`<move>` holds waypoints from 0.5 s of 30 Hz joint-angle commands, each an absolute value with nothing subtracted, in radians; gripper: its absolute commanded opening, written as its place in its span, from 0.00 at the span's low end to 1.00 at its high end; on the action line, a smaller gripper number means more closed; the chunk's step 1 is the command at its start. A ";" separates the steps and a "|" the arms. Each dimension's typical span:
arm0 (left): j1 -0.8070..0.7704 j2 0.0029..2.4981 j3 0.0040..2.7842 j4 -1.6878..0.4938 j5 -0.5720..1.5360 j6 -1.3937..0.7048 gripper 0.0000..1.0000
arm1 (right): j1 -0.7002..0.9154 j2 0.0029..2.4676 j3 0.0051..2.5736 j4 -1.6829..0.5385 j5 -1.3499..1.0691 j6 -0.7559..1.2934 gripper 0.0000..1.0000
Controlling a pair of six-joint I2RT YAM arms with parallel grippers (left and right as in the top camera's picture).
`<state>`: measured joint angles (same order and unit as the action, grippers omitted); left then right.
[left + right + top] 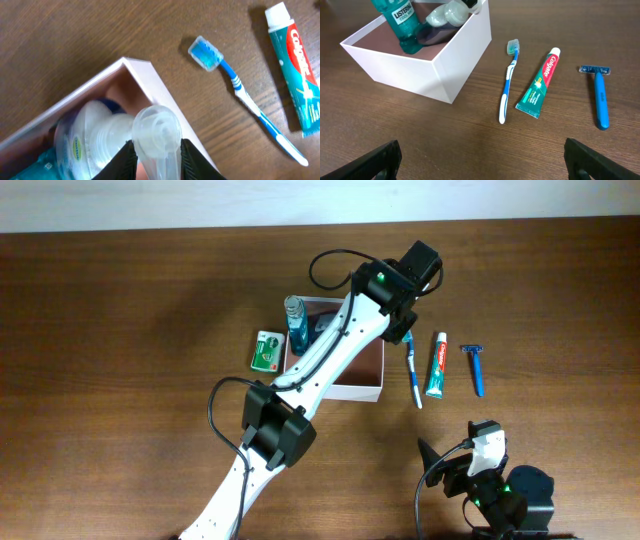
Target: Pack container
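On the brown table, clamped a clear pump bottle in the left gripper within the white container at mid-table, right gripper splayed wide; probably best settled upright beside the mouthwash before letting go.

A robot lab setup: two cabled arms at a wood-grain table, toiletries laid out.

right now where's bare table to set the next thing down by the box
Free: the wide bare table left of the green packet, and the strip between the container and the right pincer. Crowded: toothbrush, toothpaste and razor lie side by side right of the container; the left pincer holds a pump bottle inside it.
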<state>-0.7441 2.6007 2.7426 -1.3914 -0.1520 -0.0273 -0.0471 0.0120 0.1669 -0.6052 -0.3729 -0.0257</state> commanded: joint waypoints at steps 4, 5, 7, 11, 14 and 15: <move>-0.731 2.561 2.743 -1.430 -0.206 -0.033 0.27 | -0.053 0.004 0.162 -0.608 -0.385 -0.017 0.99; -0.731 2.556 2.743 -1.438 -0.220 -0.033 0.27 | -0.053 0.004 0.162 -0.609 -0.385 -0.017 0.99; -0.731 2.552 2.743 -1.454 -0.234 -0.033 0.27 | -0.053 0.004 0.162 -0.608 -0.385 -0.017 0.99; -0.730 2.552 2.743 -1.477 -0.237 -0.033 0.25 | -0.053 0.004 0.162 -0.608 -0.385 -0.017 0.99; -0.730 2.545 2.744 -1.475 -0.269 -0.037 0.23 | -0.053 0.004 0.162 -0.608 -0.385 -0.017 0.99; -0.730 2.540 2.744 -1.475 -0.270 -0.037 0.23 | -0.053 0.004 0.162 -0.608 -0.385 -0.017 0.99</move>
<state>-0.7441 2.5950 2.7415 -1.4700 -0.1898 -0.0380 -0.0471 0.0120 0.1669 -0.6052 -0.3729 -0.0254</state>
